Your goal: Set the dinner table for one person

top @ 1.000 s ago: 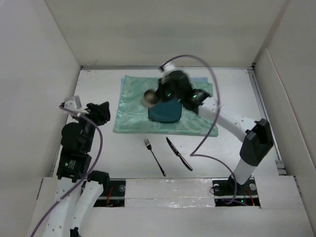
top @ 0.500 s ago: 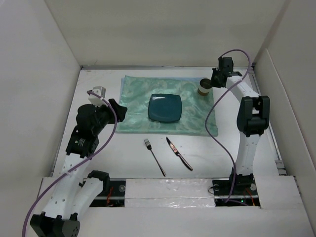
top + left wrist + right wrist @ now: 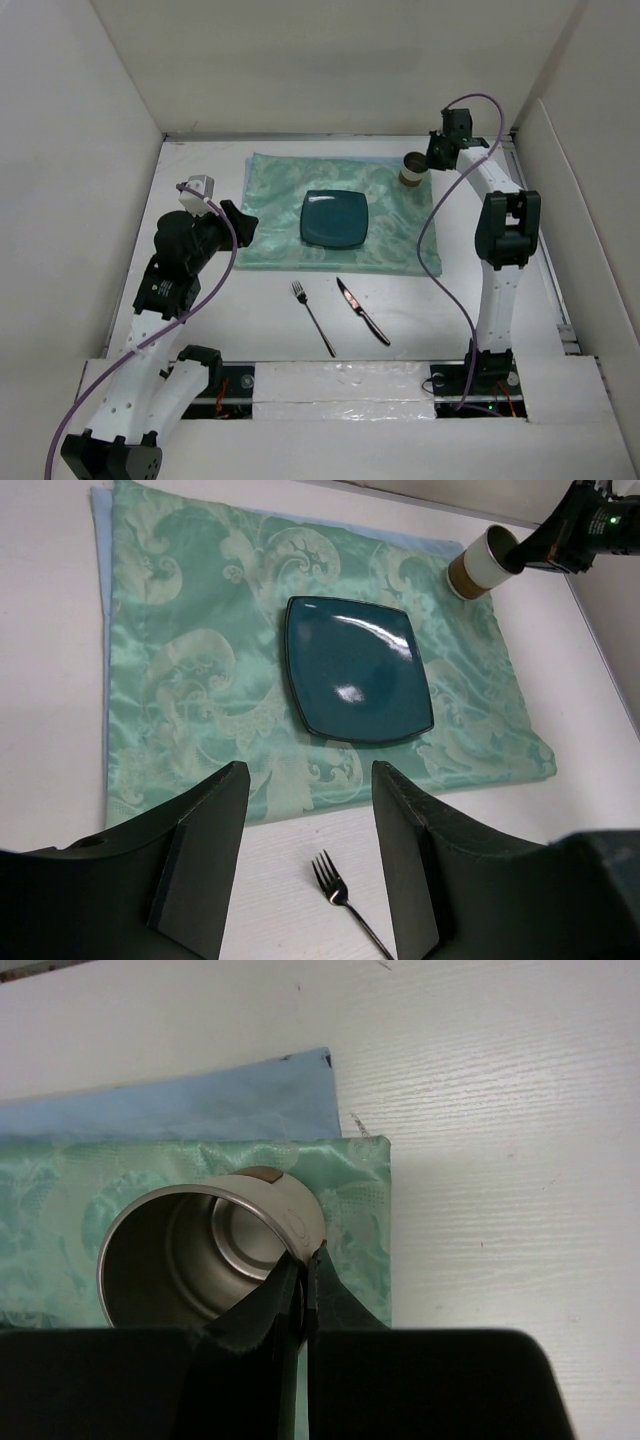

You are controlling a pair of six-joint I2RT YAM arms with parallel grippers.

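A steel cup (image 3: pixel 413 170) with a brown band is at the far right corner of the pale green placemat (image 3: pixel 270 215). My right gripper (image 3: pixel 432 158) is shut on the cup (image 3: pixel 200 1250), pinching its near rim between the fingers (image 3: pixel 270 1305). A square teal plate (image 3: pixel 335 220) lies in the middle of the placemat. On the white dinner table (image 3: pixel 260 320) in front of the mat lie a fork (image 3: pixel 313 318) and a knife (image 3: pixel 362 311). My left gripper (image 3: pixel 240 225) hangs open and empty near the mat's left edge; the left wrist view shows the fork (image 3: pixel 340 895) between its fingers (image 3: pixel 215 860), lower down.
White upright panels (image 3: pixel 100 150) border the table on the left, back and right. A blue underlayer (image 3: pixel 200 1110) sticks out past the placemat's far edge. A purple cable (image 3: pixel 430 240) loops from the right arm over the mat's right edge.
My right arm has carried the cup from over the plate to the mat's far right corner. My left arm has swung forward toward the mat's left edge.
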